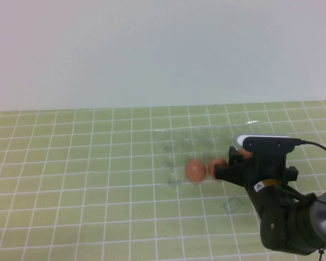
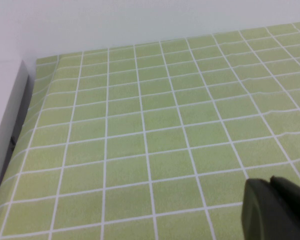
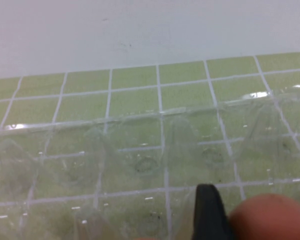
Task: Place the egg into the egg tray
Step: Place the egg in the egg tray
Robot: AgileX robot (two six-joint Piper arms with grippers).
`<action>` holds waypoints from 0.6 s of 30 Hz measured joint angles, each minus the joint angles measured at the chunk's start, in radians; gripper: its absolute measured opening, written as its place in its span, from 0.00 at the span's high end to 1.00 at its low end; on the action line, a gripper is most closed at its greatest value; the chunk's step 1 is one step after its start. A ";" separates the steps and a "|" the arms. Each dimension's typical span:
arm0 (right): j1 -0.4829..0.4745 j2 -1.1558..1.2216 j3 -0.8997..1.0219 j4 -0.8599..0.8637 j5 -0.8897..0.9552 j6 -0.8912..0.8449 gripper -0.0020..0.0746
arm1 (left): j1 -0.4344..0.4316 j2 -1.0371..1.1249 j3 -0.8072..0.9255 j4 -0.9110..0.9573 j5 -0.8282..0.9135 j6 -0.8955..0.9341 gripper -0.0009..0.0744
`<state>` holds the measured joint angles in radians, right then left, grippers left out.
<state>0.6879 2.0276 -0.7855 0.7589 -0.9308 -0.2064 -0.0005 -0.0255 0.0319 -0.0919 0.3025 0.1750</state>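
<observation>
The clear egg tray (image 1: 176, 142) lies on the green tiled table, right of centre. Two orange-brown eggs (image 1: 195, 170) (image 1: 216, 166) sit side by side in its near row. My right gripper (image 1: 240, 157) is over the tray's right end, shut on a third egg (image 1: 246, 154). In the right wrist view that egg (image 3: 272, 217) presses against one black finger (image 3: 207, 212), above the tray's empty cups (image 3: 140, 160); the other finger is hidden. My left gripper (image 2: 275, 207) shows only in the left wrist view, shut and empty over bare tiles.
A tiny clear square outline (image 1: 234, 205) lies on the table just in front of the tray, beside the right arm. A white wall runs along the table's far edge. A white raised border (image 2: 5, 125) edges the table by the left arm.
</observation>
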 joint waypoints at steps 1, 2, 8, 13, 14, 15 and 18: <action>0.000 0.000 0.000 0.000 0.000 0.000 0.45 | 0.000 0.000 0.000 0.000 0.000 0.000 0.99; 0.000 0.000 0.000 0.000 0.000 0.000 0.45 | 0.000 0.000 0.000 0.000 0.000 0.000 0.99; -0.002 0.002 0.000 0.000 0.008 0.000 0.42 | 0.000 0.000 0.000 0.000 0.000 0.000 0.99; -0.002 0.008 0.000 0.000 0.020 0.000 0.39 | 0.000 0.000 0.000 0.000 0.000 0.000 0.99; -0.002 0.008 0.000 0.000 0.020 0.000 0.38 | 0.000 0.000 0.000 0.000 0.000 0.000 0.99; -0.002 0.008 0.000 0.000 0.022 0.000 0.38 | 0.000 0.000 0.000 0.000 0.000 0.000 0.99; -0.002 0.008 0.000 0.000 0.022 0.000 0.38 | 0.000 0.000 0.000 0.000 0.000 0.000 0.99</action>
<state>0.6864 2.0360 -0.7855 0.7589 -0.9093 -0.2064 -0.0005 -0.0255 0.0319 -0.0919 0.3025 0.1750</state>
